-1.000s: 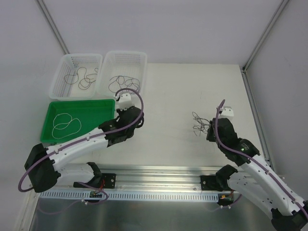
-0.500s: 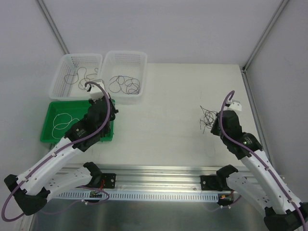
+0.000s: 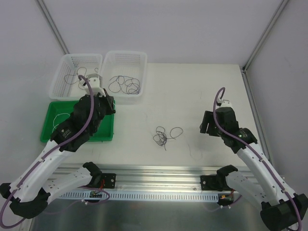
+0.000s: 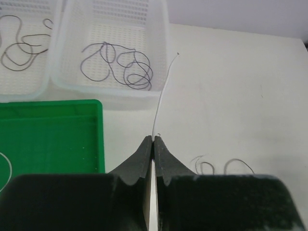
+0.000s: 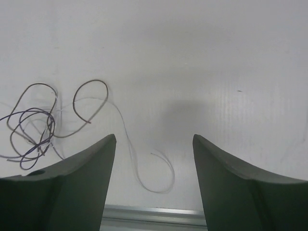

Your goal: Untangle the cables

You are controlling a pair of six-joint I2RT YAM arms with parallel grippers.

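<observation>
A small tangle of dark and pale cables lies loose on the white table, left of my right gripper. That gripper hangs open above the table, nothing between its fingers. The tangle is at its left, and one pale strand trails out beneath it. My left gripper is by the green tray's far right corner. It is shut on a thin white cable that rises from the jaw tips toward the baskets.
Two clear baskets stand at the back left: the left basket holds brownish cables, the right basket dark cables. The green tray holds a white cable loop. A metal rail runs along the near edge.
My right gripper has opened and let the tangle go; it now lies further left, mid-table. My left arm swung left to the tray corner, still shut on the white strand.
</observation>
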